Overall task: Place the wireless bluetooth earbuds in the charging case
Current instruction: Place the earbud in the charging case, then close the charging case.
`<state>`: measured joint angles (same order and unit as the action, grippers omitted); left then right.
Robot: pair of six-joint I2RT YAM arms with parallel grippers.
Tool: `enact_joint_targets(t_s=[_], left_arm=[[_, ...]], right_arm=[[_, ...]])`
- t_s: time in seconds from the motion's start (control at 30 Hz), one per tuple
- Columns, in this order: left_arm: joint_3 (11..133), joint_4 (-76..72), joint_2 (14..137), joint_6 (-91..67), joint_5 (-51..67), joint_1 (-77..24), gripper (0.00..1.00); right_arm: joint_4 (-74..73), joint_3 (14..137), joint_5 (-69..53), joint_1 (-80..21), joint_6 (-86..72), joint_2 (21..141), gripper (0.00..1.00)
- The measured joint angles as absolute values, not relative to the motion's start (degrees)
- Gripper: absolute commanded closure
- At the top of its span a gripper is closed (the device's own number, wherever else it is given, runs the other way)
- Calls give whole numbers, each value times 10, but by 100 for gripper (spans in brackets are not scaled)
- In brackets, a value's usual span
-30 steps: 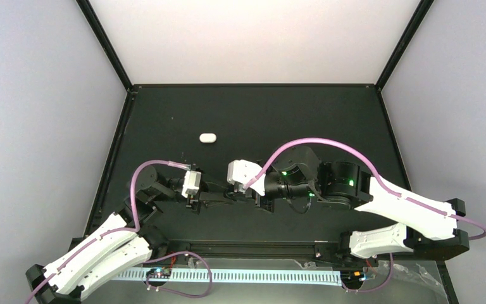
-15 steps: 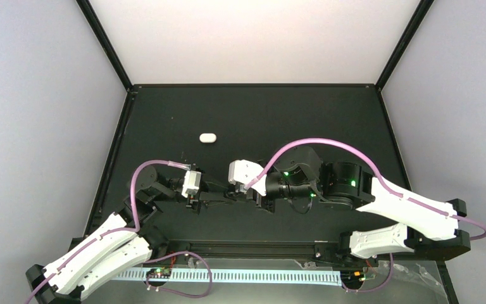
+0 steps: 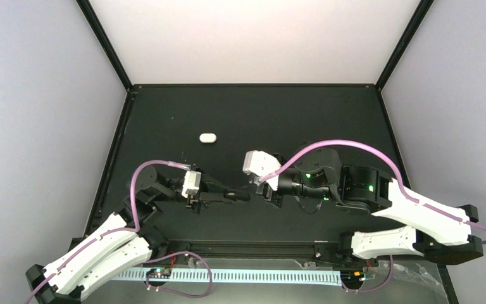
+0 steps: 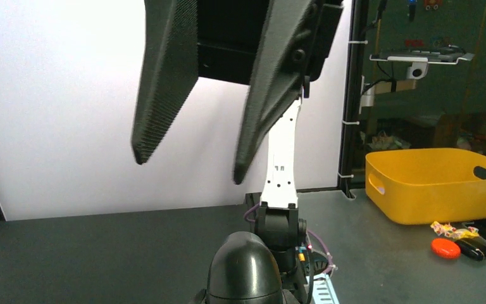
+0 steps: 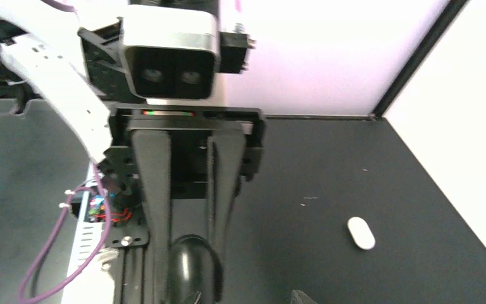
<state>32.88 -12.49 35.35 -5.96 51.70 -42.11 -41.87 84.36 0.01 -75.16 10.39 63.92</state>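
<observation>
Charging case (image 5: 190, 259), one, black, clamped in left fingers (image 5: 155, 190); right fingers (image 4: 164, 76) apart; one white case (image 3: 208, 137).

Right arm (image 3: 380, 196): drawn back to the right since the earlier top views. Its white forearm links sit further right and slightly lower, and its wrist camera block (image 3: 261, 162) has shifted up and right. Right gripper (image 3: 267, 194): earlier closed in against the left gripper (image 3: 231, 196), now apart from it with a gap between, fingers spread wider than before and nothing between them. Black oval case (image 5: 193, 253): earlier covered where the two grippers met, now exposed at the left gripper's fingertips.
</observation>
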Motion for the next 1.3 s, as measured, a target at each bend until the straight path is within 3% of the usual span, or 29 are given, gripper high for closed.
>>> enact_joint_targets(t_s=[0.57, 0.87, 1.3], left_arm=[[329, -125, 348, -60, 512, -421, 98], [329, -125, 341, -60, 509, -421, 98], [329, -125, 341, -60, 495, -421, 98]], right_arm=[[-373, 769, -13, -752, 75, 610, 42], [-355, 738, -40, -752, 53, 606, 42], [-347, 738, 31, -753, 40, 606, 45]])
